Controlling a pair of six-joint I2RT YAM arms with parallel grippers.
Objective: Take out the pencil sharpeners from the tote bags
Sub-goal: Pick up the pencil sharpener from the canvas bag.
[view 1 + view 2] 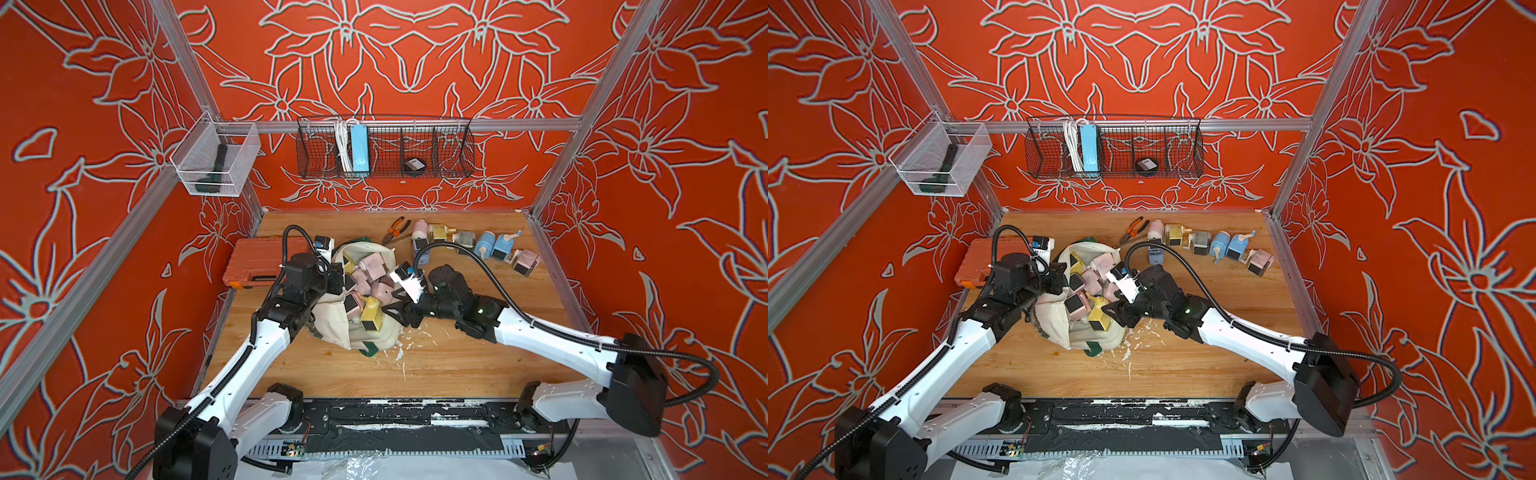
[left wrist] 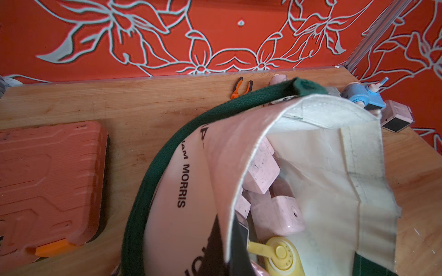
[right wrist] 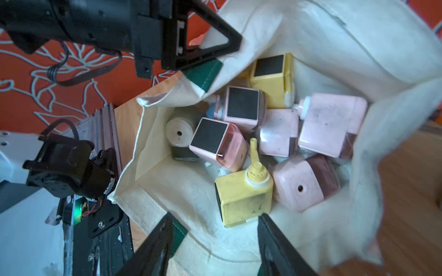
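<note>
Red walls (image 1: 415, 62) with pale flower outlines close in the cell on three sides. A wire basket (image 1: 384, 145) and a clear bin (image 1: 214, 160) hang from the frame, well above the work. Below them the wooden table (image 1: 457, 365) shows white flecks just beside the bag's near end.

At mid-table the cream tote bag (image 1: 332, 328) lies slumped with its mouth turned upward. It appears to be held that way so the contents can be reached from above. An orange case (image 1: 257, 264) sits apart at the left, not part of the job.

Most pencil sharpeners (image 3: 332, 124) are in the bag, a jumble of pink and yellow boxes resting against each other. A row of sharpeners (image 1: 482, 245) already stands out on the table at the back right, likely the drop-off spot, near the pliers (image 1: 395, 228).

The left tool (image 3: 208, 56) is closed tight on the bag's rim by a green strap patch, lifting the canvas to hold the mouth wide. The right tool (image 3: 215, 216) reaches into that mouth with its jaws parted and nothing between them. The yellow sharpener (image 3: 246, 198), crank handle up, lies just ahead of it and is probably the next pick.
</note>
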